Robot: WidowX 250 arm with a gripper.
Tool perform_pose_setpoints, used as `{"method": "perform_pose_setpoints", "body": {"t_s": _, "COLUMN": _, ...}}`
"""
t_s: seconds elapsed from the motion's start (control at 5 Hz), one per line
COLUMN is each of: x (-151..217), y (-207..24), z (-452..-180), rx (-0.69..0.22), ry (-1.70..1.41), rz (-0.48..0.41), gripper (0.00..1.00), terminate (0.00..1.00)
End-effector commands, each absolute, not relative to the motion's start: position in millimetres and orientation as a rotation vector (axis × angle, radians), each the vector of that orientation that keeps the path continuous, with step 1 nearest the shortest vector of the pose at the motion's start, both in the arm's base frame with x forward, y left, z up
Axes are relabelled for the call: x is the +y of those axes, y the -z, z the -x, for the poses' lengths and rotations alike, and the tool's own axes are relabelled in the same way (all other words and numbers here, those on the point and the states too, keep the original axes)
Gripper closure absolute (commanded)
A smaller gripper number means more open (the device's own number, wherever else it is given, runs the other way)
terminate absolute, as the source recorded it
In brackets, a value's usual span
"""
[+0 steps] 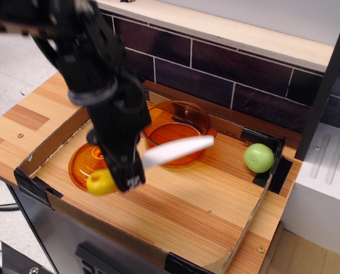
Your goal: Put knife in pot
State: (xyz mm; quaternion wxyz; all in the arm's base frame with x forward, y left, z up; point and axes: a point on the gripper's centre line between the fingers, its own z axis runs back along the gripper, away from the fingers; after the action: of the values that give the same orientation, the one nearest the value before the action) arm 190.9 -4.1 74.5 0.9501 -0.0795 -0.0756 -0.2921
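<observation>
- Lid, orange and domed, lies at the far left of the cardboard tray, partly hidden behind the arm and the knife's handle.
- Gripper, black, points down at about 5 o'clock from the arm and is pinched on the knife near where handle meets blade.
- Knife is held off the wooden floor, nearly level: yellow handle end at 9 o'clock of the gripper, over the lid's near edge; white blade running toward 2 o'clock.
- Pot, clear orange, sits at the tray's back, at 1 o'clock from the gripper; the blade tip overlaps its near rim in this view.
- Green ball rests in the right corner, well apart from the pot.
</observation>
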Motion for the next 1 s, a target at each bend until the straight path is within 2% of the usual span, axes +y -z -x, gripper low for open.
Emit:
{"method": "perform_pose_setpoints", "body": {"t_s": 0.0, "x": 2, "y": -102, "z": -232, "rx": -0.238, "ry": 0.519, "rz": 0.142, "gripper": 1.00, "terminate": 0.00}}
{"method": "perform_pose_setpoints", "body": {"t_s": 0.2, "x": 2, "y": -103, "z": -258, "rx": -0.261, "ry": 0.477, "rz": 0.129, "gripper": 1.00, "terminate": 0.00}}
{"method": "perform_pose_setpoints", "body": {"t_s": 0.4, "x": 9, "y": -99, "z": -273, "rx": -0.231, "ry": 0.412, "rz": 0.113, "gripper": 1.00, "terminate": 0.00}}
{"method": "perform_pose_setpoints", "body": {"t_s": 0.6, "x": 17, "y": -98, "z": -267, "rx": -0.167, "ry": 0.355, "rz": 0.108, "gripper": 1.00, "terminate": 0.00}}
{"method": "perform_pose_setpoints", "body": {"t_s": 0.8, "x": 17, "y": -101, "z": -270, "rx": -0.158, "ry": 0.337, "rz": 0.117, "gripper": 1.00, "terminate": 0.00}}
